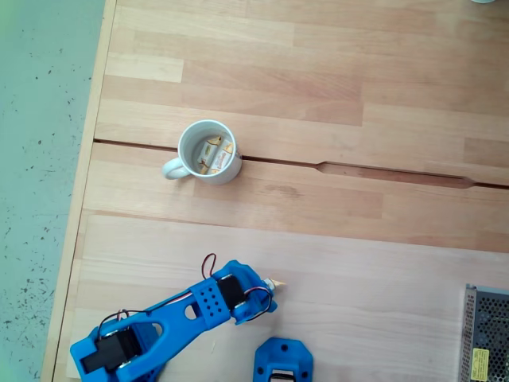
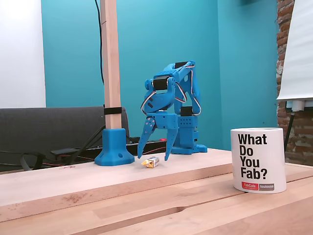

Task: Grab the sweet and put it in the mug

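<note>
Blue jaws (image 2: 154, 156) spread, straddling the small white-wrapped sweet with orange ends (image 2: 151, 162) on pale wooden desk (image 2: 205, 186). White ceramic mug (image 1: 209, 151) well apart, holding similar sweets.

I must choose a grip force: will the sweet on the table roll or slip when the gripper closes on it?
The sweet looks tiny and wrapped, so probably light and easily nudged. Its blocky shape likely resists rolling. The open gripper straddles it.

Items counted: one mug (image 1: 210, 151); two sweets inside it (image 1: 213, 153); one sweet on the table (image 2: 151, 162); one blue arm (image 2: 172, 105); one blue post base (image 2: 114, 146); one metal mesh box (image 1: 487, 334).
</note>
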Robot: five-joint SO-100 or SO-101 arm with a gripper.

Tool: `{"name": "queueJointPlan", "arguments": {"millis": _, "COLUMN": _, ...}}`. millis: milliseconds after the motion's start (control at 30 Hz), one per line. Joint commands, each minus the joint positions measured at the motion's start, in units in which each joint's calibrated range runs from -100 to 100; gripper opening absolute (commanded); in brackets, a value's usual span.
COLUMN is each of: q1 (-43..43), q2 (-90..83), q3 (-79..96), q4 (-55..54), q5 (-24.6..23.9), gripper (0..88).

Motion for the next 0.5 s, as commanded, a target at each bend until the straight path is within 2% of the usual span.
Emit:
{"name": "queueJointPlan", "arguments": {"millis": 0, "q1": 0.0, "q2": -0.6, "q3": -0.1, "q4": -0.6, "q5": -0.1, "gripper": 31.2}}
{"name": "queueJointPlan", "arguments": {"millis": 467, "q1": -0.3, "q2": 3.5, "q3": -0.1, "q4": -6.6, "q5": -0.1, "gripper": 31.2}}
